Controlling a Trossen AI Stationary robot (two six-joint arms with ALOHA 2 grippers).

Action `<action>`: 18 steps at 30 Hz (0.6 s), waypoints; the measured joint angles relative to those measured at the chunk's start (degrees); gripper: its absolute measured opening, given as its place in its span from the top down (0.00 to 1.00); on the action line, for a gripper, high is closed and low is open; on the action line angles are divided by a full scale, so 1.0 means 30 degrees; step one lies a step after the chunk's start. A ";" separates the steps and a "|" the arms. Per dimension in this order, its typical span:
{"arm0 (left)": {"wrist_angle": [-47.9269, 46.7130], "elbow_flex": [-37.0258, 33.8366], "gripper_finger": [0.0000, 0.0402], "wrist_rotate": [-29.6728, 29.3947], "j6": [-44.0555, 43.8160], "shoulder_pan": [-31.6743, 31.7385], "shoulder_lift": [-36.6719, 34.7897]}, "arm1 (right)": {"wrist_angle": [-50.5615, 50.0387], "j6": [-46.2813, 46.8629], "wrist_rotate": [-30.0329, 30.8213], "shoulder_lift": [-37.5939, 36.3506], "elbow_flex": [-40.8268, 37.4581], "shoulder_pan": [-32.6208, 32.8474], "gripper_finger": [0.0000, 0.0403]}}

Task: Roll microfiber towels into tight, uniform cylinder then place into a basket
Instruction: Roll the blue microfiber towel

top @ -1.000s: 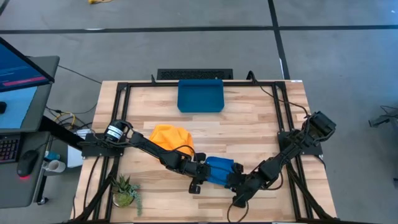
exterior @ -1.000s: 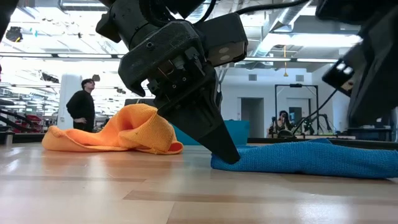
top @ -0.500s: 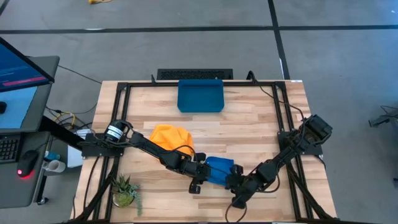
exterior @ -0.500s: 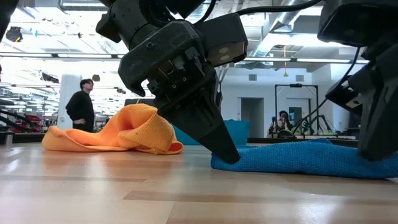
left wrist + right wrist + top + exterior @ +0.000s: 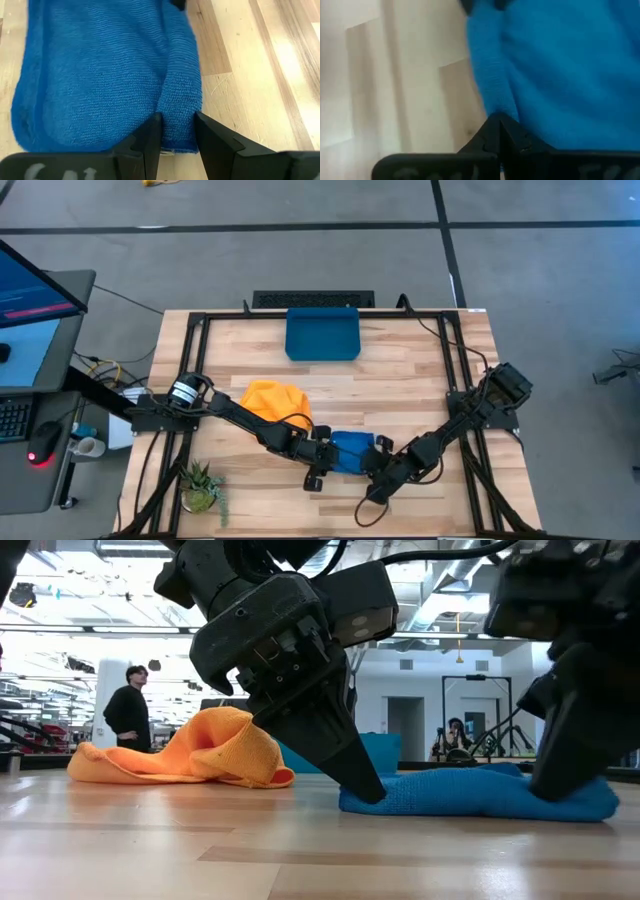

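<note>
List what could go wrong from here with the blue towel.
1. The left gripper pinches only a thin edge fold of the blue towel; it may slip free.
2. The right gripper, shut at the opposite end, seems to hold little cloth, so the roll could turn out loose or uneven.
3. The orange towel lies bunched beside the left arm and might get dragged.

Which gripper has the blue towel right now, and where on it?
Left gripper pinches a rolled edge fold of the blue towel; right gripper, shut, meets its opposite edge, hold unclear.

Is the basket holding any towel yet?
Empty: the basket shows bare blue floor; the blue towel and orange towel lie on the table.
</note>
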 joint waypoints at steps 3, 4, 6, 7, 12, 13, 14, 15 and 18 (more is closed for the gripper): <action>-0.0006 0.0000 0.72 0.0007 -0.0001 0.0000 -0.0001 | -0.0899 0.1095 -0.0027 -0.0056 0.0042 -0.0268 0.97; -0.0001 0.0000 0.72 0.0001 -0.0007 0.0000 0.0000 | -0.1102 0.1427 -0.0088 -0.0064 0.0056 -0.0337 0.97; 0.0000 0.0000 0.72 -0.0010 0.0018 -0.0003 -0.0001 | -0.1267 0.2016 -0.0259 -0.0073 0.0073 -0.0424 0.97; 0.0004 0.0000 0.72 -0.0082 0.0129 -0.0007 -0.0001 | -0.1269 0.2227 -0.0425 -0.0075 0.0073 -0.0494 0.97; 0.0022 -0.0007 0.72 -0.1200 0.0591 -0.0265 0.0006 | -0.1271 0.3242 -0.1808 -0.0109 0.0073 -0.1035 0.96; 0.0021 -0.0007 0.72 -0.1433 0.0731 -0.0351 0.0005 | -0.1278 0.3259 -0.2017 -0.0109 0.0073 -0.1149 0.96; -0.0044 -0.0007 0.72 -0.1682 0.0888 -0.0437 -0.0031 | -0.1284 0.3265 -0.2192 -0.0109 0.0068 -0.1255 0.97; -0.0093 -0.0007 0.72 -0.1972 0.1081 -0.0509 -0.0059 | -0.1293 0.3266 -0.2300 -0.0109 0.0065 -0.1350 0.97; -0.0269 -0.0035 0.72 -0.3089 0.1836 -0.0845 -0.0264 | -0.1232 0.3282 -0.2427 -0.0087 0.0051 -0.1590 0.97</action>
